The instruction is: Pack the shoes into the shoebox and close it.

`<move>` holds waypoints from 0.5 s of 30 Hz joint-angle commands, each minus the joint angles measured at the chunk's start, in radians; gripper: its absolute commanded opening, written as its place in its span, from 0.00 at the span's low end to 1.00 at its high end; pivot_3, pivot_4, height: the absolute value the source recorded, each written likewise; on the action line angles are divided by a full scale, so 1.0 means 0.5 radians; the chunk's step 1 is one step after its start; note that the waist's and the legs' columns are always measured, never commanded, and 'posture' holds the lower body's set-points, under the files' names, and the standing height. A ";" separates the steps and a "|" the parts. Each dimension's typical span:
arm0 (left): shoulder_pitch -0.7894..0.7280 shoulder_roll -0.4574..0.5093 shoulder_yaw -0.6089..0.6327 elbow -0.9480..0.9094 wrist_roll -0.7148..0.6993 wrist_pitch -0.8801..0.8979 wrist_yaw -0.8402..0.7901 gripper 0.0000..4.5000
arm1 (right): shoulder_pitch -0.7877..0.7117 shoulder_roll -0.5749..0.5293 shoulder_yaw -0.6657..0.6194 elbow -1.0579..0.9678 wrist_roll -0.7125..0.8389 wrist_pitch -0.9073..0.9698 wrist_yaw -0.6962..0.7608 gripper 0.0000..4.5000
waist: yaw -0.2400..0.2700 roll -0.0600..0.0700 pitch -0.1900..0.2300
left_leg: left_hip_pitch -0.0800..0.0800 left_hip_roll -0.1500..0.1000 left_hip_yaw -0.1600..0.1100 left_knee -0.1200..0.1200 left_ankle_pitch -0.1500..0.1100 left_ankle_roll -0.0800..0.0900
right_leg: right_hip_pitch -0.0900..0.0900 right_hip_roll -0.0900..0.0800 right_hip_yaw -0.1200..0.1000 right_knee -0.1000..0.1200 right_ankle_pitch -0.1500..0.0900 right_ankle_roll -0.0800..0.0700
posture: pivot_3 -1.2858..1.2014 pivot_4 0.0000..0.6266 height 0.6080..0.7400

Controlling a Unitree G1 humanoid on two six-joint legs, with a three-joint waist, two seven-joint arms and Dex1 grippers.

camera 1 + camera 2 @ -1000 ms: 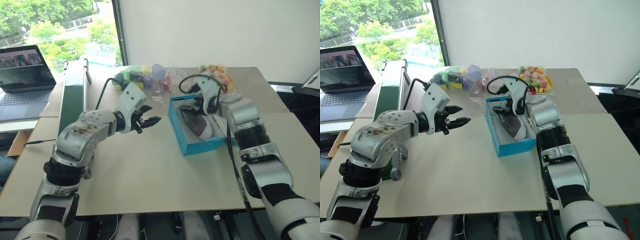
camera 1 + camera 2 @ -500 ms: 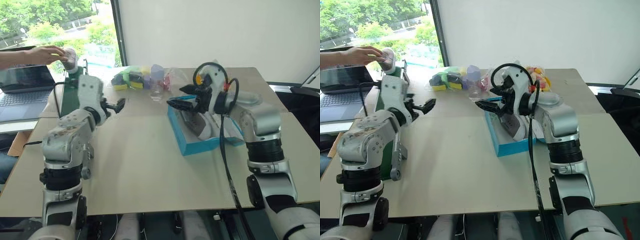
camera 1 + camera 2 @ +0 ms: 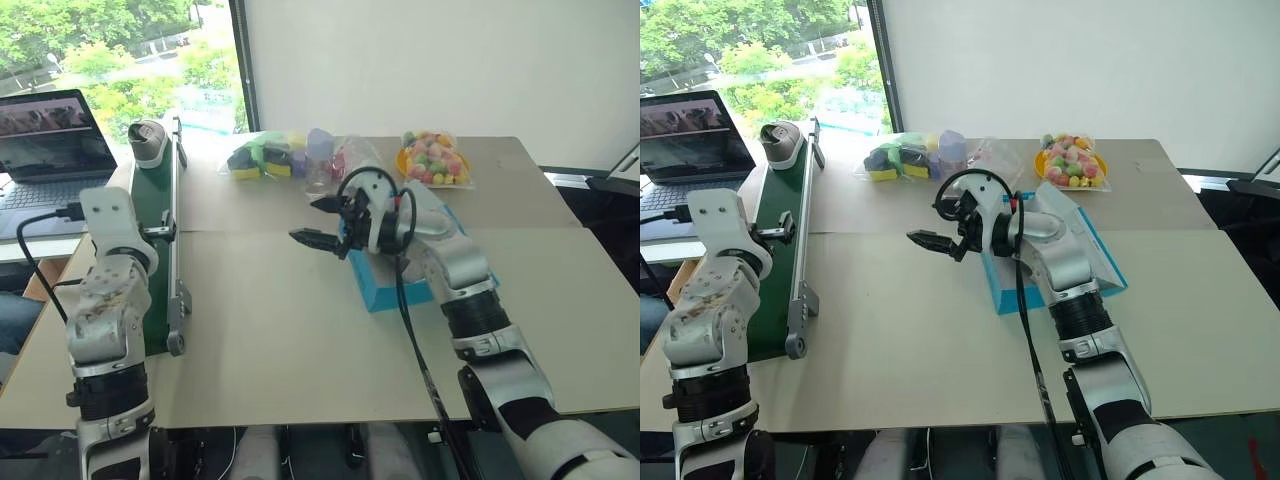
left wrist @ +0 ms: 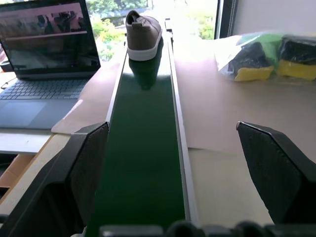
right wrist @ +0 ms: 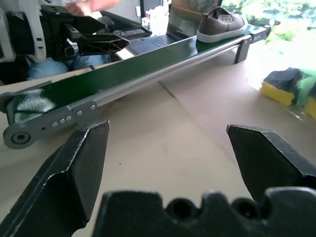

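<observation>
A grey shoe [image 4: 143, 35] with a white sole stands on the far end of the dark-green conveyor [image 4: 143, 148]; it also shows as the shoe [image 3: 147, 142] in the head views. My left gripper [image 4: 180, 168] is open and level over the near part of the belt, pointing along it toward the shoe, well short of it. The turquoise shoebox [image 3: 375, 290] lies mid-table, and my right forearm covers its inside. My right gripper [image 3: 316, 221] is open and empty, pointing left just past the box's left wall, above the table.
A laptop [image 3: 50, 135] sits at the far left beyond the conveyor. Clear bags of sponges and coloured balls [image 3: 262, 155] [image 3: 432, 160], and a small plastic bottle [image 3: 320, 160] line the table's back edge. Bare tabletop [image 3: 270, 320] lies between conveyor and box.
A person's hand set a shoe on the conveyor's far end and withdrew. My left gripper swung left to the conveyor and opened wider. My right gripper left the box and turned left.
</observation>
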 commanded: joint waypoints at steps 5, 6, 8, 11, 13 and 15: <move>0.045 0.022 0.068 0.128 0.003 -0.197 -0.037 0.99 | 0.040 -0.008 0.018 -0.046 -0.049 -0.152 0.033 1.00 | -0.002 0.000 0.000 | -0.002 0.001 0.000 -0.001 0.000 0.000 | -0.003 0.000 -0.001 0.000 0.000 0.000 | 0.52 0.24 0.99; 0.053 0.026 0.078 0.153 -0.004 -0.221 -0.049 0.99 | 0.047 -0.011 0.015 -0.050 -0.054 -0.165 0.033 1.00 | -0.001 0.000 0.000 | -0.002 0.001 0.000 -0.001 0.000 0.000 | -0.003 0.000 -0.001 0.000 0.000 0.000 | 0.52 0.24 0.99; 0.068 0.043 0.090 0.206 -0.005 -0.279 -0.076 0.99 | 0.058 -0.020 -0.001 -0.058 -0.059 -0.183 0.026 1.00 | -0.002 0.000 0.000 | -0.002 0.001 0.000 -0.001 0.000 0.000 | -0.004 0.000 -0.001 0.000 0.000 0.000 | 0.52 0.24 0.99; 0.065 0.063 0.102 0.281 -0.014 -0.356 -0.121 0.99 | 0.060 -0.036 -0.029 -0.056 -0.065 -0.196 0.004 1.00 | -0.002 0.000 0.000 | -0.003 0.001 0.001 -0.001 0.000 0.000 | -0.006 0.000 -0.001 0.000 0.000 0.000 | 0.52 0.24 0.99; 0.062 0.072 0.104 0.329 -0.020 -0.418 -0.158 0.99 | 0.059 -0.047 -0.041 -0.046 -0.073 -0.207 -0.016 1.00 | -0.002 0.000 0.000 | -0.004 0.001 0.001 -0.001 0.000 0.000 | -0.007 -0.001 -0.002 0.000 0.000 0.000 | 0.52 0.24 0.99; 0.057 0.080 0.110 0.375 -0.024 -0.462 -0.183 0.99 | 0.065 -0.059 -0.054 -0.052 -0.070 -0.203 -0.030 1.00 | -0.002 0.000 0.000 | -0.005 0.002 0.001 -0.001 0.000 0.000 | -0.008 -0.001 -0.003 0.000 0.000 0.000 | 0.52 0.24 0.99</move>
